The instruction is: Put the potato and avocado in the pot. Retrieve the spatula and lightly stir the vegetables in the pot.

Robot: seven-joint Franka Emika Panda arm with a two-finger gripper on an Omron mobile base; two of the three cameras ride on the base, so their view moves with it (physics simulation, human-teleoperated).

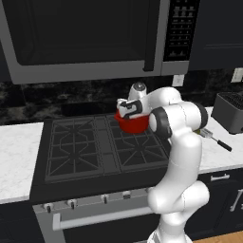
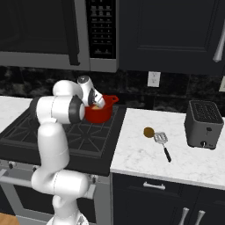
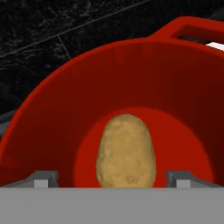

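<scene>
The red pot [image 1: 135, 124] [image 2: 102, 114] stands on the stove's back right burner. My gripper [image 1: 127, 110] [image 2: 94, 104] hangs just over it, pointing down into it. The hand view looks straight into the pot [image 3: 65, 74], where the tan potato [image 3: 126, 151] lies on the bottom. My gripper [image 3: 112, 178] is open, its fingertips [image 3: 41, 178] wide apart on either side of the potato and not touching it. The brownish avocado [image 2: 149, 132] sits on the white counter to the right of the stove. The dark spatula [image 2: 163, 144] [image 1: 216, 139] lies right beside it.
A black gas stove [image 1: 95, 147] fills the middle. A microwave [image 1: 85, 33] hangs low above it. A grey toaster [image 2: 202, 124] [image 1: 230, 111] stands at the back right of the white counter [image 2: 140, 160]. Dark cabinets run above and below.
</scene>
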